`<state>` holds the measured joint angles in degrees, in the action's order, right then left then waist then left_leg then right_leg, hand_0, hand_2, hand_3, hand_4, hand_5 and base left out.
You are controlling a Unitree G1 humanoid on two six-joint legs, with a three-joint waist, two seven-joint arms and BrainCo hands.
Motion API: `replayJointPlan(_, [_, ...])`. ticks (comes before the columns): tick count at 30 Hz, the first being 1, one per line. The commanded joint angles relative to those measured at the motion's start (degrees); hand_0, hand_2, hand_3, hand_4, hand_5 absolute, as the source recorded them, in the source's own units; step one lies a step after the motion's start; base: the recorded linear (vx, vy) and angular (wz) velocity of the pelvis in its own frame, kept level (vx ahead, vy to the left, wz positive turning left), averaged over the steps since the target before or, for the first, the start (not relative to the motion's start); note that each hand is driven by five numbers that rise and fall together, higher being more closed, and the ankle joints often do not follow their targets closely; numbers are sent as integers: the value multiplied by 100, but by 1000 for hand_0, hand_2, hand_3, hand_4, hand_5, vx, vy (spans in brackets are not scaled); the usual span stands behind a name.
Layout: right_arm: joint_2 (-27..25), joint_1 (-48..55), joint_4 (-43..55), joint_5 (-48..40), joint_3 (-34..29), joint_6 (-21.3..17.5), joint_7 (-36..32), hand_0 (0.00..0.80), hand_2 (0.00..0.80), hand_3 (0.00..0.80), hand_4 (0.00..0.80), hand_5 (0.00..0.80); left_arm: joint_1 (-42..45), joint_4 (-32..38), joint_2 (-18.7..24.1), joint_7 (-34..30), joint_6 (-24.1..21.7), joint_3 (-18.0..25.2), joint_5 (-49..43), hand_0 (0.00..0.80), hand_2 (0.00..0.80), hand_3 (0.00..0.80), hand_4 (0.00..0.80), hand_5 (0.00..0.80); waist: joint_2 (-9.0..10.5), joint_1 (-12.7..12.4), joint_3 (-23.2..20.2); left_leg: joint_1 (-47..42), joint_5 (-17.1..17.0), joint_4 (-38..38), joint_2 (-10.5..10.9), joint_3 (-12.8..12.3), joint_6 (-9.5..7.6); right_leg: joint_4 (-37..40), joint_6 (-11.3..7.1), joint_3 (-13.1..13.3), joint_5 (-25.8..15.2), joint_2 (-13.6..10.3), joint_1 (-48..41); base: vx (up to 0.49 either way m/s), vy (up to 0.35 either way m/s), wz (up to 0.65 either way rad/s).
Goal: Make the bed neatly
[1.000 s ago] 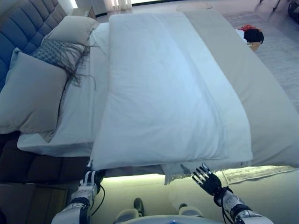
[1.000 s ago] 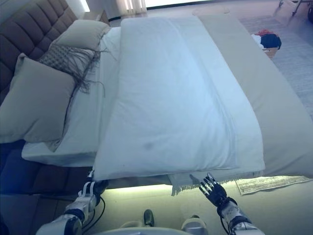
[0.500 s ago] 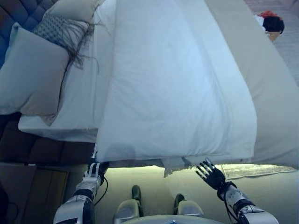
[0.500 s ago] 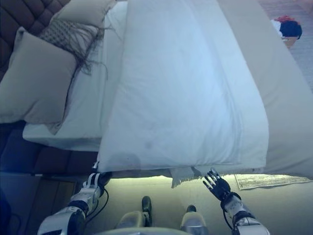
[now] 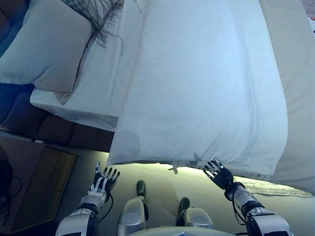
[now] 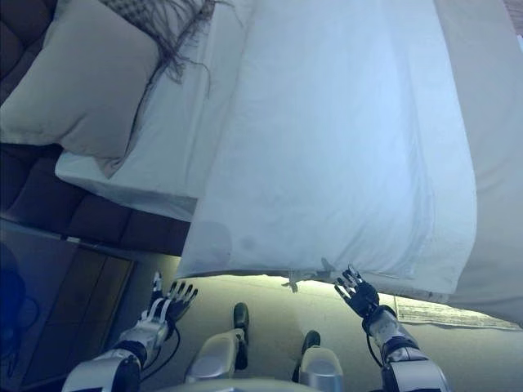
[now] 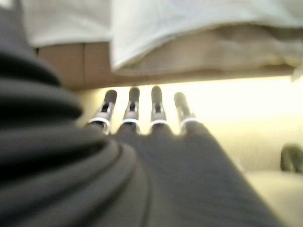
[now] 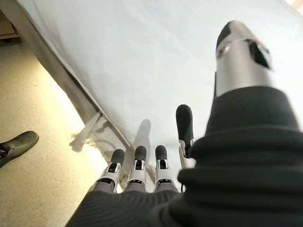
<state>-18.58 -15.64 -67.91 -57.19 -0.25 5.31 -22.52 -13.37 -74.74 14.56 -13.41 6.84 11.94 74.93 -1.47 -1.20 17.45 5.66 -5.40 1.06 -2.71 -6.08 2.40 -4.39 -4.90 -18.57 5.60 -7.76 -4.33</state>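
1. White duvet (image 5: 206, 88) lies across the bed (image 5: 295, 59), its near edge overhanging.
2. Right robot hand (image 5: 219, 175), fingers spread, sits just under that edge; left robot hand (image 5: 102, 181), also spread, hangs below, empty.
3. Best grip both corners evenly, then pull straight.

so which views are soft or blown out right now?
Left wrist view: blurred throughout, left hand soft, glow under the bed frame washes out. Right wrist view: sharp on the duvet, floor strip overexposed. Eye views: blue cast, duvet highlights bright.
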Motion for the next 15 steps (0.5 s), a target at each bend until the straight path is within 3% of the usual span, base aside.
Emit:
replayJointPlan(1, [160,-160,127,-198,-232,-153,-73,0,0,0,0,0,237,-206,293,-93,-101,182,-211,0,0,0,0,0,175,-288,51,-129,979,1041,211,-217,-245,-566,-110,385,-492,-504,712,-15,14,4])
replayJointPlan(8, [66,-131,144,-217,-372,-82,-54,0,0,0,0,0,466,-28,220,-197,-93,216,-205,0,0,0,0,0,93,-302,176,-101,1242,1527,195,-178,-289,-1085,-60,427,-280,-607,763,-33,16,10])
replayJointPlan(15, [-12,246,270,140,-303,77,-216,0,0,0,0,0,633,77,429,-225,-256,26,-749,0,0,0,0,0,99,-257,-178,-495,1153,1114,198,-205,-261,-795,-154,418,-327,-542,463,56,-28,5])
